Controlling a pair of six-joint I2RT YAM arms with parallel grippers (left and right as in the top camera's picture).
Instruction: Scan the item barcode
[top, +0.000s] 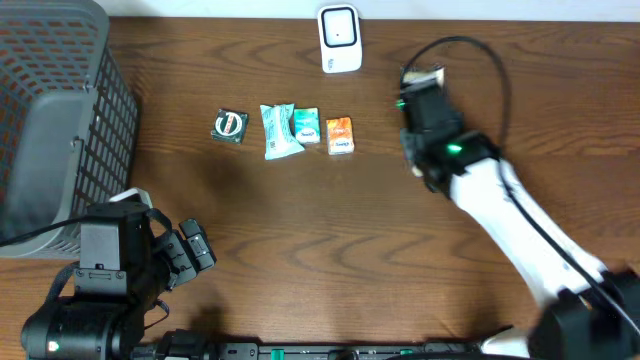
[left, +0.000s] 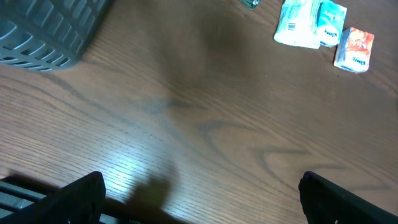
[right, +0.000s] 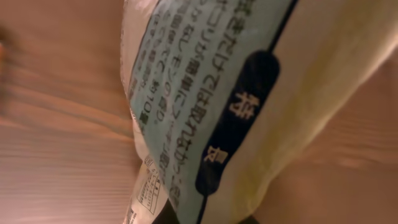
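Pale-blue printed packet (right: 211, 106) fills the right wrist view, clamped in the closed jaws of the right gripper (top: 421, 85) above the table (top: 330, 230), just right of the white scanner (top: 339, 38), while the left gripper (left: 202, 196) jaws stand wide and empty.

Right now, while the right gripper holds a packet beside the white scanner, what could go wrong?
1. The packet in the right gripper sits to the side of the scanner, not in front of it, so the barcode may not read.
2. The packet looks soft and tilted; it might slip or fold.
3. A low swing toward the scanner could nudge the orange packet.
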